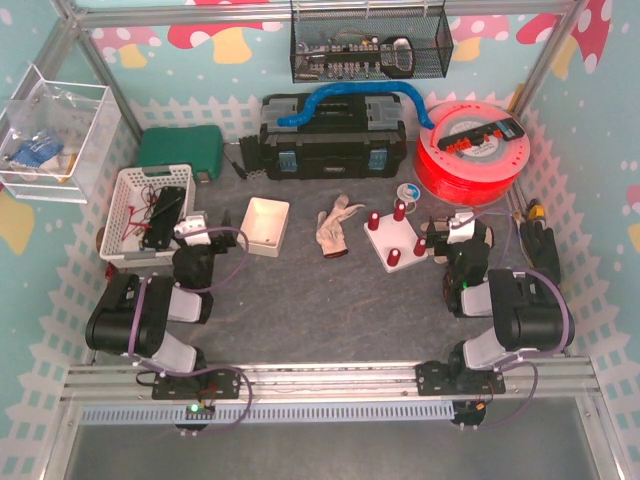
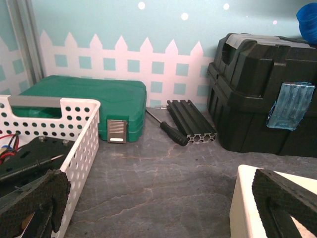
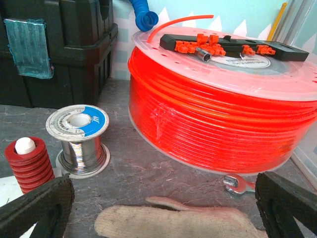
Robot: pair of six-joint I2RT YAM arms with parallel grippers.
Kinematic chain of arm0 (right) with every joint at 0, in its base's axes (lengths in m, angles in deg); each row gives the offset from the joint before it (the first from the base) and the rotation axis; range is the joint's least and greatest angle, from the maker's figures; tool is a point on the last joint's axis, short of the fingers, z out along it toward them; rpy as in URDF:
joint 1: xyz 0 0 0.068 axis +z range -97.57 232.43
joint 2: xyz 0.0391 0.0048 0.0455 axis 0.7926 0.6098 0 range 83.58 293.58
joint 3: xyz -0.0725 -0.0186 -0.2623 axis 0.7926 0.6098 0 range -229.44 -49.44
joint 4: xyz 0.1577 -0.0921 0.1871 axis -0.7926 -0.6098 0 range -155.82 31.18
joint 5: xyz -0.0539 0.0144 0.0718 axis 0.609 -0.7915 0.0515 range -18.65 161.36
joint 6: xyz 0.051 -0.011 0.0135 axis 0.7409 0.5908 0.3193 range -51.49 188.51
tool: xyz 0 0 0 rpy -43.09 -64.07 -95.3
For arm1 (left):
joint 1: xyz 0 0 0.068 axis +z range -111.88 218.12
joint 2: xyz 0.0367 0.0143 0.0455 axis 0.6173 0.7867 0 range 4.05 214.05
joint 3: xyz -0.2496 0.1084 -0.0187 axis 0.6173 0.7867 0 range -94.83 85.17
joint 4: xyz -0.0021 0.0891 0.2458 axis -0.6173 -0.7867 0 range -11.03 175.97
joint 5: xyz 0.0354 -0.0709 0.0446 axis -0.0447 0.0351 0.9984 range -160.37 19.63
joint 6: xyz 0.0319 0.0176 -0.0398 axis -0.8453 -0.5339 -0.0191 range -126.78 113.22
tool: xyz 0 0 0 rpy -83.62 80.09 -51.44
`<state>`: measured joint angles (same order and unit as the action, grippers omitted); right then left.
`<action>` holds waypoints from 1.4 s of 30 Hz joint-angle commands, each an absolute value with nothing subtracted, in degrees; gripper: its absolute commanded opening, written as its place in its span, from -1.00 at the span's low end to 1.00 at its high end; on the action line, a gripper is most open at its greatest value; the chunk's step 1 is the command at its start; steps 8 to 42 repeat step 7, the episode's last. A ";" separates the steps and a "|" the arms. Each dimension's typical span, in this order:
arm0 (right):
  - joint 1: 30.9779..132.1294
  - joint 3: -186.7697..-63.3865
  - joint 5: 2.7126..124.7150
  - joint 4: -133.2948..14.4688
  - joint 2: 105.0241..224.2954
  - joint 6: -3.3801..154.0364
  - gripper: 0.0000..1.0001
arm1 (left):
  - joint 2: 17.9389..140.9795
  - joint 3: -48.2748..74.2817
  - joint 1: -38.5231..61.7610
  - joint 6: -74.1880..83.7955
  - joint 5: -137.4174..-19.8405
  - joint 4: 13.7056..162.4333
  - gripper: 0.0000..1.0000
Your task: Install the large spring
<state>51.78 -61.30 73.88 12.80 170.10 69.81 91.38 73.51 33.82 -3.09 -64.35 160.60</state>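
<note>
A white peg plate [image 1: 385,243] lies right of centre in the top view, with several red springs [image 1: 399,210] standing on its pegs; which one is the large spring I cannot tell. One thick red spring [image 3: 28,163] on a white peg shows at the left edge of the right wrist view. My right gripper [image 1: 455,228] [image 3: 163,208] hangs open just right of the plate, above a knitted glove [image 3: 173,220], holding nothing. My left gripper [image 1: 205,232] [image 2: 158,208] is open and empty between the white basket [image 2: 81,144] and the white box [image 2: 242,208].
An orange filament spool [image 3: 223,114], a solder spool [image 3: 79,139] and a small wrench [image 3: 237,184] lie ahead of the right gripper. At the back stand a black toolbox [image 1: 330,140] and a green case [image 2: 84,99], with a screwdriver [image 2: 171,131] and a black rail [image 2: 190,121]. Another glove [image 1: 338,225] lies mid-table.
</note>
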 commanded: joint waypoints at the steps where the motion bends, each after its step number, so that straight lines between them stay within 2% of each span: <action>1: 52.07 -61.50 74.47 15.09 170.26 69.18 0.97 | 91.75 72.52 34.20 -2.29 -63.81 160.28 0.99; 42: 52.05 -61.49 74.43 15.08 170.23 69.28 0.97 | 91.65 72.57 34.27 -2.21 -64.08 160.23 0.99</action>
